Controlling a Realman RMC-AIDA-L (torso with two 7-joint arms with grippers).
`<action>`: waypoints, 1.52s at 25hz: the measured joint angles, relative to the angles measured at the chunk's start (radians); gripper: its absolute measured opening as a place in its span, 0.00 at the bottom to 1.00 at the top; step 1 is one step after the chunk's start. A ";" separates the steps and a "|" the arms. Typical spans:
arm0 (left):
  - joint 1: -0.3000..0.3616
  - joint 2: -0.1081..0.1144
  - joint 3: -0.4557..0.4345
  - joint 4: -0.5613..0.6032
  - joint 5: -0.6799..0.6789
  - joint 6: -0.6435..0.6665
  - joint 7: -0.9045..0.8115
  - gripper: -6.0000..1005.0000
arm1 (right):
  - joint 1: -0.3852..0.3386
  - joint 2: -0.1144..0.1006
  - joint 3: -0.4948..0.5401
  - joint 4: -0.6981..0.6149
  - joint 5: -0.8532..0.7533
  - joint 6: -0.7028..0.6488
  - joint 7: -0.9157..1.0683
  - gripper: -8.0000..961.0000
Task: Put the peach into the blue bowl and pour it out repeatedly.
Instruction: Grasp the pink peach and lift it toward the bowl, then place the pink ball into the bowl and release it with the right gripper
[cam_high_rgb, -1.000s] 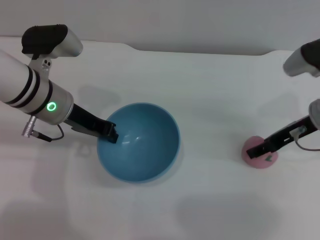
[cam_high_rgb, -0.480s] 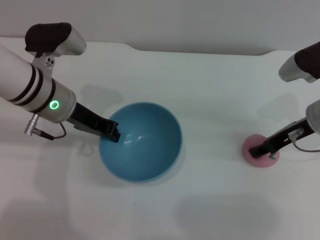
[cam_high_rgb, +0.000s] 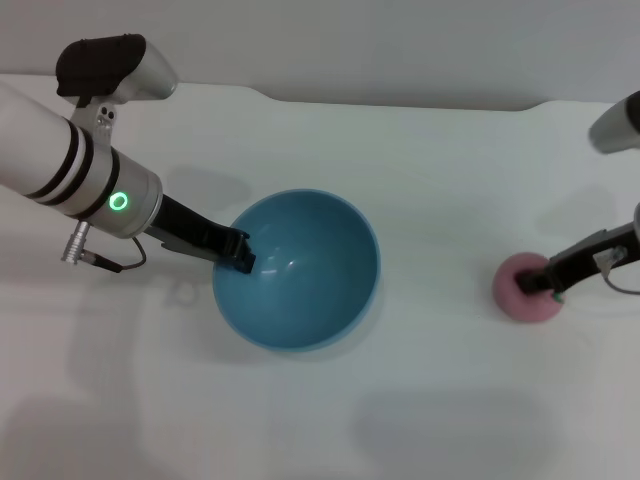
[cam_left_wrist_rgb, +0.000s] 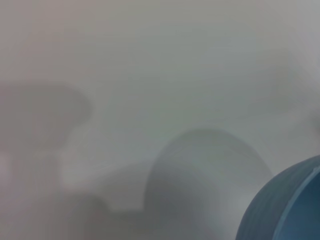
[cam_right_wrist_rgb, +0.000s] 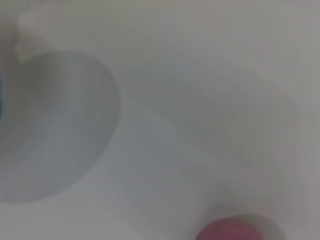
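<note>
right hand (cam_high_rgb: 545, 281) on peach (cam_high_rgb: 524, 289) | left hand (cam_high_rgb: 240, 254) grips blue bowl (cam_high_rgb: 300, 270) rim

Open table between bowl and fruit

The white table (cam_high_rgb: 440, 200) lies bare between the blue bowl (cam_high_rgb: 300, 270) and the peach (cam_high_rgb: 522, 290); the left gripper (cam_high_rgb: 240, 255) blocks the bowl's left rim, the right gripper (cam_high_rgb: 535, 280) the peach.

Setting: a robot test bench or lab. Evidence: a plain white table (cam_high_rgb: 420, 170) with a rounded back edge, set against a bare grey wall (cam_high_rgb: 400, 40). 2 robot arms reach over the table from either side.
</note>
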 joint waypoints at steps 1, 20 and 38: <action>0.001 0.000 -0.001 0.000 -0.002 -0.001 -0.002 0.00 | -0.004 0.000 0.025 -0.006 0.005 -0.004 -0.014 0.31; -0.092 -0.008 0.181 -0.058 -0.011 -0.069 -0.160 0.00 | -0.035 0.001 0.060 -0.347 0.492 -0.394 -0.345 0.15; -0.145 -0.014 0.189 -0.102 -0.041 -0.103 -0.170 0.00 | -0.048 0.013 -0.310 -0.310 0.504 -0.281 -0.441 0.21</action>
